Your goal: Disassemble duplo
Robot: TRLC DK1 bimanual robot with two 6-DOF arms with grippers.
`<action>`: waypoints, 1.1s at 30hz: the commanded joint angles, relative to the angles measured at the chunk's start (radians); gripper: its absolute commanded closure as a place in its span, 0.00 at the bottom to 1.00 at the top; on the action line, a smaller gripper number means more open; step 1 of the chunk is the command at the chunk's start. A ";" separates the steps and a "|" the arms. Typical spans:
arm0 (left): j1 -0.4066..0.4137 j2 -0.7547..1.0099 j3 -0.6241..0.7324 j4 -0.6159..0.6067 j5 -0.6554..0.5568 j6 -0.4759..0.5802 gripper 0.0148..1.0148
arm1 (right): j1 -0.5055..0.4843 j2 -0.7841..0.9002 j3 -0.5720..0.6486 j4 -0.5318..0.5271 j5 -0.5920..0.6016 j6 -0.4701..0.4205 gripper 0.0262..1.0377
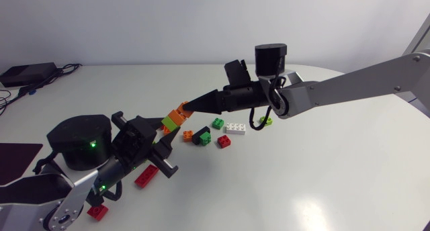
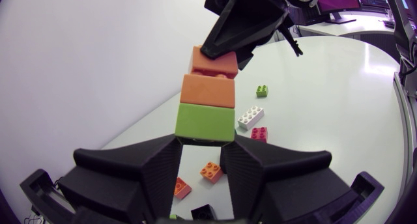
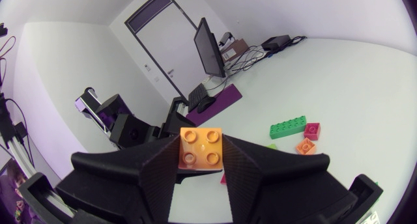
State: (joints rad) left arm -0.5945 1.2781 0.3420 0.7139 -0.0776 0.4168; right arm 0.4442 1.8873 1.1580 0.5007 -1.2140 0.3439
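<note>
— How do your grippers stand?

— My left gripper (image 2: pixel 203 146) is closed narrow on the green brick (image 2: pixel 205 122), the foot of a stack (image 1: pixel 175 118) of three. Above it sits the middle orange brick (image 2: pixel 207 90), then the top orange brick (image 2: pixel 214 62), pinched from two sides by my right gripper (image 3: pixel 201 152).

— Anything hard to make out?

— From the right wrist, the top orange brick hides the stack behind it. The green brick's underside is lost between my left fingers. Beyond the left gripper, a white brick (image 2: pixel 249 116) and a red brick (image 2: pixel 258 134) lie loose on the table (image 1: pixel 322 164).
</note>
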 commanded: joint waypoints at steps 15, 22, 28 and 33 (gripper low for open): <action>0.012 0.004 -0.017 0.015 0.002 -0.009 0.76 | 0.103 0.088 0.163 -0.596 0.939 -0.600 0.67; 0.010 0.006 -0.018 0.015 0.002 0.000 0.76 | 0.143 0.184 0.232 -0.703 1.068 -0.655 0.45; 0.010 0.004 -0.018 0.013 0.002 0.004 0.76 | 0.143 0.167 0.244 -0.735 1.091 -0.640 0.04; 0.013 0.004 -0.018 0.013 0.002 0.004 0.76 | 0.119 0.038 0.160 -0.651 0.892 -0.582 0.04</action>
State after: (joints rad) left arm -0.5926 1.2781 0.3420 0.7143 -0.0776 0.4175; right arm 0.5781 1.9991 1.3540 -0.1730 -0.2852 -0.2691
